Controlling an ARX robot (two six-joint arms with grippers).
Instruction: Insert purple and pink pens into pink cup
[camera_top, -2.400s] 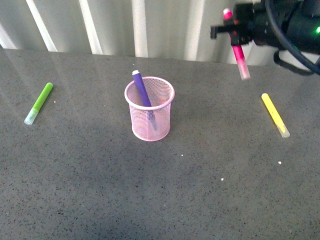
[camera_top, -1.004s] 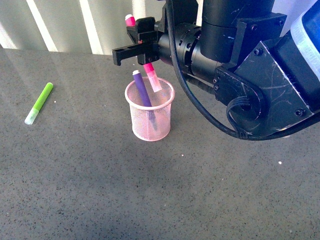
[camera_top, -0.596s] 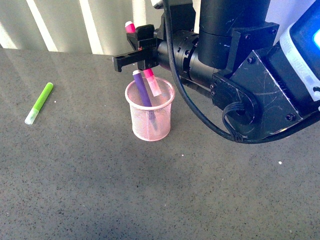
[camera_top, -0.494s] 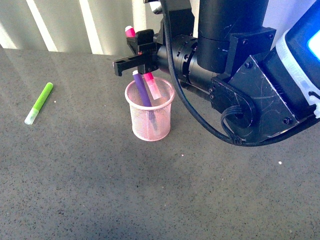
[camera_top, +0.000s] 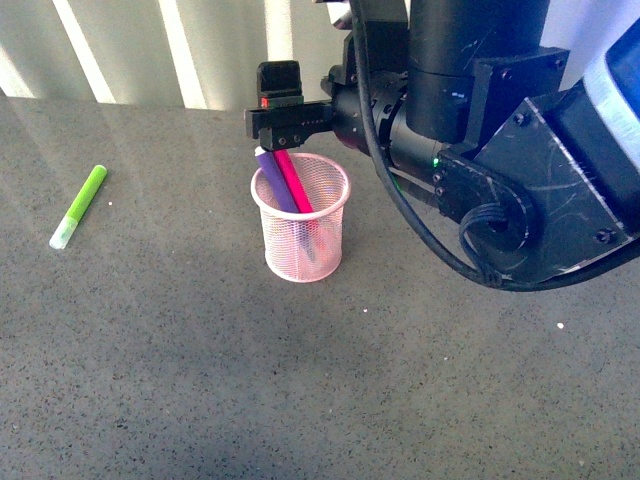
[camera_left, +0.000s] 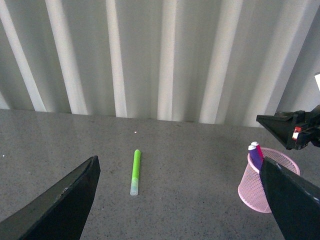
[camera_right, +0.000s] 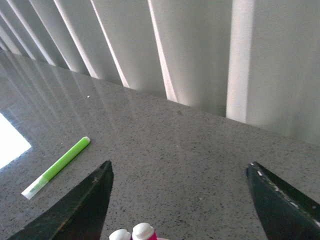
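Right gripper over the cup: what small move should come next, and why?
Probably lift the right gripper straight up and pull back. Its fingers are spread wide with nothing between them, and both the pink pen and purple pen already stand inside the pink cup.

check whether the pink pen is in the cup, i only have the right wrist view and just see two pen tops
Observer: Yes. The front view shows the pink pen standing inside the pink cup, leaning beside the purple pen.
Operator: how close is my right hand to them
Observer: The right hand hangs just above the pen tops, over the cup's back rim.
Operator: and the left hand
Observer: The left hand is open and holds nothing, facing the green marker lying on the table.
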